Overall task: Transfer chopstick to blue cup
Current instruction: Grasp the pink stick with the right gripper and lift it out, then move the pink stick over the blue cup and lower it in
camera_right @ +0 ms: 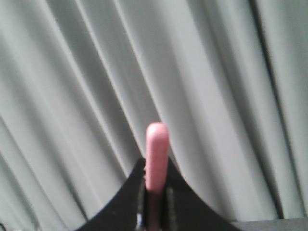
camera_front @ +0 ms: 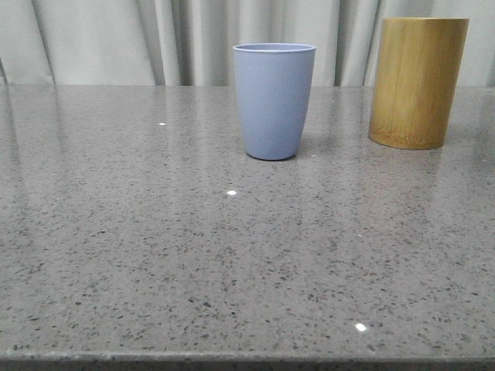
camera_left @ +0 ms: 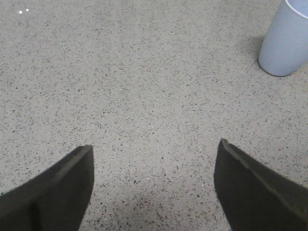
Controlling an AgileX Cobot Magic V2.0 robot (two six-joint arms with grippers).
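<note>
Blue cup (camera_front: 274, 100): matte pale blue-grey tumbler, no handle, tapering to a rounded base. Upright on the worktop, close to its far edge, roughly mid-width; mouth open upward.

Chopstick (camera_right: 157, 156): pale pink, smooth, rounded tip. Only a short end is visible, clamped between dark fingers, against the curtain.

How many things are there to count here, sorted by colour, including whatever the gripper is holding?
Blue: 1, the blue cup on the table.
Yellow-brown: 1, the bamboo holder on the table.
Pink: 1, the chopstick clamped in the right gripper.
Total: 3.
</note>
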